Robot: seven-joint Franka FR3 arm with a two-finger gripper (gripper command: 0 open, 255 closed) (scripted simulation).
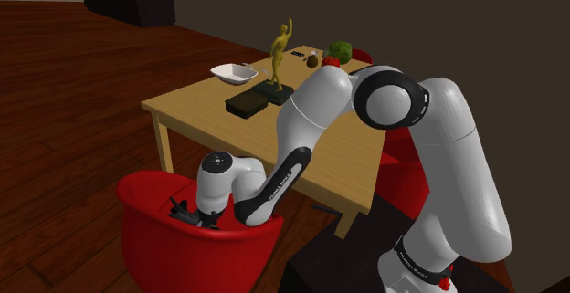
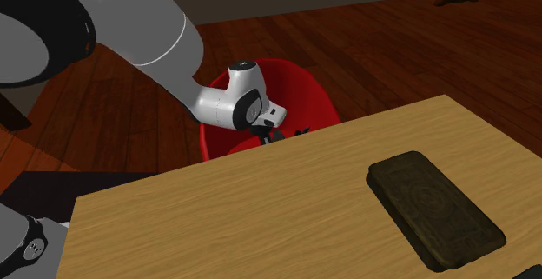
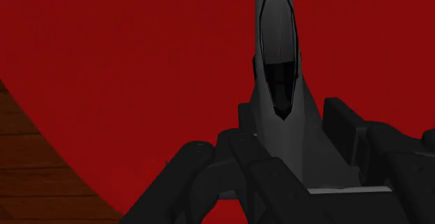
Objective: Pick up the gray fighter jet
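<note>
The gray fighter jet (image 3: 279, 48) has a dark canopy and lies on the seat of a red chair (image 1: 151, 236) beside the wooden table (image 1: 196, 109). My gripper (image 3: 287, 128) is down in the chair's bowl, its black fingers (image 3: 240, 149) open on both sides of the fuselage behind the cockpit. The nose points away from the hand. From the shoulder camera the gripper (image 1: 188, 214) is low over the seat, with a dark bit of the jet (image 1: 177, 207) beside it. In the second exterior view the gripper (image 2: 271, 135) dips behind the table's edge into the red chair (image 2: 304, 95).
On the table stand a gold figurine (image 1: 281, 54), a white bowl (image 1: 234, 72), a flat dark box (image 1: 247, 104) and fruit (image 1: 340, 52). The table's edge (image 2: 261, 160) runs close over my wrist. A second red chair (image 1: 402, 172) stands behind the arm. Wooden floor surrounds the chair.
</note>
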